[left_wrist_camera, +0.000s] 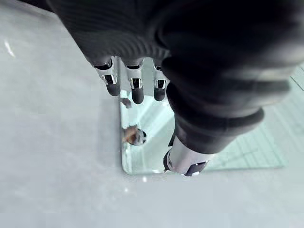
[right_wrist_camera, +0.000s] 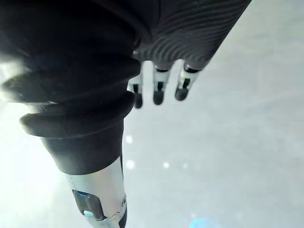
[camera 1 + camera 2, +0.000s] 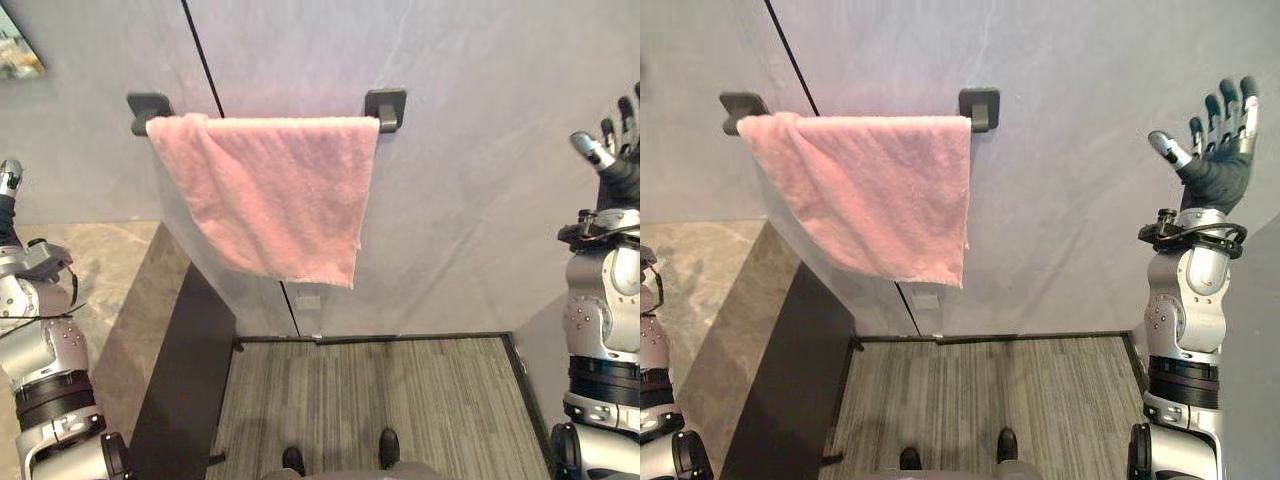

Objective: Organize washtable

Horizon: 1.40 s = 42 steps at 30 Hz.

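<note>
- Upper centre of the head views: a pink towel (image 3: 270, 190) is draped over a bar carried by dark wall brackets (image 3: 386, 108). It hangs unevenly, with its lower edge slanting down toward the right, and it is touched by neither hand.
- Lower left of the head views: a stone-topped washtable (image 3: 100, 290) is set against the grey wall (image 3: 470, 200). A dark side panel (image 3: 185, 380) faces the striped grey floor (image 3: 370, 400).
- Far right of the head views: the right hand (image 3: 1218, 150) is raised, well apart from the towel. Its fingers are held straight and upward with the thumb spread out to the side, and nothing is gripped.
- Left wrist view: the left hand (image 1: 137, 88) is seen with its fingers extended straight and the thumb held apart, and nothing is grasped. Past the fingertips, the rounded corner of a mirror (image 1: 228, 152) is seen set on the grey wall.
</note>
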Motion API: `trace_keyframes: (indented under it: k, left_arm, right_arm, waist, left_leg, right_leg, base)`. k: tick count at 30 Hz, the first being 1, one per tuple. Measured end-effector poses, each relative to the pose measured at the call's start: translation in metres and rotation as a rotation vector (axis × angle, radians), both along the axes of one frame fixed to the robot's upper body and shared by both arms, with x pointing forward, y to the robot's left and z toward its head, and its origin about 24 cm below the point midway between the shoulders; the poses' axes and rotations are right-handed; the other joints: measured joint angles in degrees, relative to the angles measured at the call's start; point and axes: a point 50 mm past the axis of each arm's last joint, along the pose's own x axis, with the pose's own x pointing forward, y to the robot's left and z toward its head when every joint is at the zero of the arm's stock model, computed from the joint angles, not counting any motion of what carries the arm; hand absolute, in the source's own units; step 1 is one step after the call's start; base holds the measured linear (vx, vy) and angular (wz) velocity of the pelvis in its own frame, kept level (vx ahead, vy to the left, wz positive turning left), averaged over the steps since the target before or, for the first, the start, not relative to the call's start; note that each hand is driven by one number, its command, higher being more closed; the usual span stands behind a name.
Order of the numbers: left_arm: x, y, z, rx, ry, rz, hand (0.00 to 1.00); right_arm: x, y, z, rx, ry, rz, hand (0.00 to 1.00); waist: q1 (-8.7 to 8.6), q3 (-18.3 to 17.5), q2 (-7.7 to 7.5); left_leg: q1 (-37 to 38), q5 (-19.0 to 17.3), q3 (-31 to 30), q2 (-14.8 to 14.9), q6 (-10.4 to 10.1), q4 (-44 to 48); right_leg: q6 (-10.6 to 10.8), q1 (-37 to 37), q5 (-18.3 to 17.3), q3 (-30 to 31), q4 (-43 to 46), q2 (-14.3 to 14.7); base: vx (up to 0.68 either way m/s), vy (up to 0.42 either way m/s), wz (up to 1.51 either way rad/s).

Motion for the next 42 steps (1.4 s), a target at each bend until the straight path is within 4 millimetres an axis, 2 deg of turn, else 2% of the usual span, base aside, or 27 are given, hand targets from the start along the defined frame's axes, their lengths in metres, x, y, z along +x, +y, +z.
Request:
trace_keyframes:
  k: [1, 4, 7, 8, 9, 16, 17, 22, 25, 28, 30, 32, 37, 42]
  left_arm:
    - [0.005, -0.019, 0.008, 0.073, -0.011, -0.094, 0.0]
    - [0.011, -0.055, 0.018, 0.225, 0.002, -0.279, 0.0]
    - [0.015, -0.107, 0.027, 0.404, 0.009, -0.628, 0.0]
    - [0.015, -0.112, 0.026, 0.414, 0.013, -0.677, 0.0]
    - [0.016, -0.118, 0.023, 0.398, 0.017, -0.768, 0.0]
    - [0.024, -0.119, 0.007, 0.313, 0.086, -0.882, 0.0]
    - [0.031, -0.117, -0.012, 0.24, 0.171, -0.929, 0.0]
    - [0.032, -0.118, -0.015, 0.212, 0.184, -0.962, 0.0]
    - [0.037, -0.12, -0.024, 0.188, 0.23, -0.993, 0.0]
    - [0.047, -0.132, -0.047, 0.178, 0.378, -1.066, 0.0]
    - [0.047, -0.135, -0.054, 0.165, 0.413, -1.08, 0.0]
    - [0.049, -0.139, -0.054, 0.173, 0.42, -1.095, 0.0]
    - [0.054, -0.145, -0.044, 0.204, 0.414, -1.121, 0.0]
    - [0.055, -0.149, -0.045, 0.171, 0.413, -1.134, 0.0]
  right_arm:
    - [-0.003, 0.01, 0.001, -0.024, -0.025, 0.065, 0.0]
    - [0.001, 0.038, -0.003, -0.076, -0.012, 0.232, 0.0]
    - [0.008, 0.078, -0.016, -0.173, 0.063, 0.518, 0.0]
    - [0.009, 0.084, -0.019, -0.192, 0.083, 0.568, 0.0]
    - [0.009, 0.098, -0.027, -0.219, 0.117, 0.69, 0.0]
    - [0.013, 0.114, -0.034, -0.277, 0.198, 0.859, 0.0]
    - [0.017, 0.123, -0.043, -0.321, 0.262, 0.919, 0.0]
    - [0.018, 0.122, -0.045, -0.34, 0.285, 0.917, 0.0]
    - [0.025, 0.14, -0.047, -0.402, 0.315, 0.972, 0.0]
    - [0.034, 0.166, -0.055, -0.459, 0.381, 1.042, 0.0]
    - [0.034, 0.173, -0.061, -0.449, 0.397, 1.067, 0.0]
    - [0.035, 0.18, -0.063, -0.47, 0.411, 1.084, 0.0]
    - [0.04, 0.2, -0.052, -0.526, 0.383, 1.119, 0.0]
    - [0.042, 0.214, -0.042, -0.575, 0.35, 1.117, 0.0]
  waist:
    - [0.03, -0.5, 0.33]
    - [-0.15, -1.1, 0.63]
    - [-0.82, -1.7, 0.54]
    - [-0.98, -1.9, 0.54]
    - [-1.19, -2.1, 0.48]
    - [-0.46, -2.8, -0.27]
    - [0.09, -2.9, -0.44]
    - [0.16, -2.9, -0.45]
    - [0.07, -2.8, -0.62]
    - [0.47, -1.9, -1.18]
    - [0.99, -1.0, -1.71]
    - [1.61, -0.1, -2.13]
    - [1.64, 1.9, -2.14]
    - [1.63, 3.7, -2.1]
  left_leg:
    - [0.0, -0.1, -0.1, 0.0, -0.3, 0.0]
    - [0.0, -0.1, -0.2, 0.1, -0.4, 0.0]
    - [-0.1, 0.2, -0.5, 0.1, -0.4, 0.0]
    - [-0.1, 0.3, -0.7, 0.1, -0.4, 0.0]
    - [0.1, 0.3, -0.9, 0.1, -0.3, 0.0]
    - [0.6, 0.4, -1.5, 0.1, -0.3, 0.0]
    - [0.2, 0.4, -1.7, -0.1, -0.2, -0.1]
    - [-0.2, 0.7, -2.1, -0.3, 0.0, -0.1]
    - [-3.0, 1.4, -2.2, -0.4, 0.1, -0.1]
    - [-6.5, 2.4, -2.4, -0.3, -0.1, -0.1]
    - [-6.5, 2.4, -2.5, -0.1, -0.1, -0.1]
    - [-7.0, 2.5, -2.5, -0.1, -0.1, -0.1]
    - [-9.1, 3.1, -3.2, -0.1, 0.1, -0.1]
    - [-9.9, 3.2, -3.4, -0.1, 0.0, 0.1]
  right_leg:
    - [-0.2, 0.0, -0.2, -0.1, -0.1, 0.0]
    - [-0.2, 0.1, -0.2, -0.2, -0.2, 0.0]
    - [0.1, 0.2, 0.0, -0.6, 0.0, 0.0]
    - [0.2, 0.2, 0.0, -0.7, 0.0, 0.0]
    - [0.0, 0.5, 0.2, -1.1, 0.0, 0.0]
    - [0.0, 1.3, 0.2, -1.5, 0.1, 0.0]
    - [0.1, 1.1, 0.1, -1.6, 0.0, -0.1]
    - [0.2, 0.8, 0.0, -1.6, 0.0, -0.4]
    - [0.4, -1.9, 0.5, -1.6, 0.1, -0.6]
    - [-0.2, -5.3, 1.8, -1.6, 0.1, -0.6]
    - [-0.4, -5.3, 2.0, -1.6, 0.1, -0.6]
    - [-0.6, -5.8, 2.1, -1.6, 0.1, -0.6]
    - [-0.7, -7.5, 2.3, -2.3, 0.1, -0.6]
    - [-0.9, -8.1, 2.4, -2.7, 0.1, -0.3]
  base:
    - [-0.05, -0.008, 0.02]
    - [-0.03, -0.007, 0.01]
    - [0.0, -0.006, 0.03]
    - [0.03, -0.009, 0.09]
    - [0.03, -0.006, 0.09]
    - [0.0, 0.0, 0.05]
    - [-0.05, 0.01, 0.07]
    - [-0.02, 0.002, 0.03]
    - [-0.04, -0.001, 0.01]
    - [-0.04, -0.002, 0.02]
    - [0.0, 0.0, 0.0]
    - [0.0, 0.0, 0.0]
    - [0.0, 0.011, 0.07]
    - [0.03, 0.007, 0.02]
